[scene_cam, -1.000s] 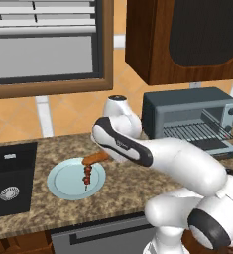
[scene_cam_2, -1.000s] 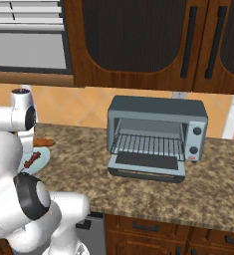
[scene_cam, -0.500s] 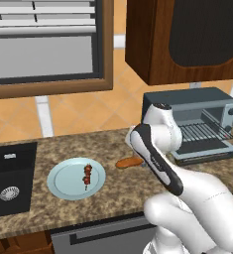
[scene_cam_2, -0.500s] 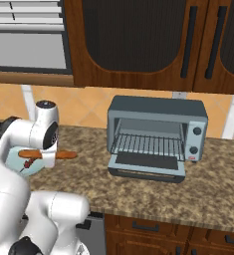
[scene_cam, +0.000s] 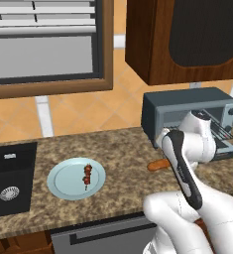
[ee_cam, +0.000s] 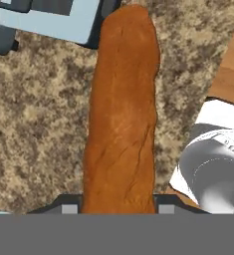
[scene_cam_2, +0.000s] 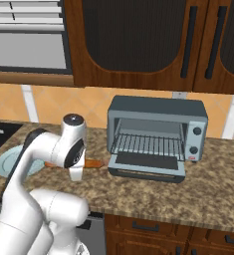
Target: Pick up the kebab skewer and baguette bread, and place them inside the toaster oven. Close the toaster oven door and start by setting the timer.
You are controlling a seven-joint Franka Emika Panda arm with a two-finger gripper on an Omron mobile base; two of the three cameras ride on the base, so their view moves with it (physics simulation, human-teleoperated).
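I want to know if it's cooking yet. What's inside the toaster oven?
Inside the toaster oven there is a bare wire rack, no food. The claw holds the baguette bread outside.

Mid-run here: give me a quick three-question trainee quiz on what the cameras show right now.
1. True or false: the toaster oven door is shut.
2. Which item lies on the plate? A) baguette bread B) kebab skewer
3. What does the gripper hold?

Key:
1. False; it hangs open, with the rack showing.
2. B; the kebab skewer lies there.
3. The baguette bread, above the counter beside the toaster oven.
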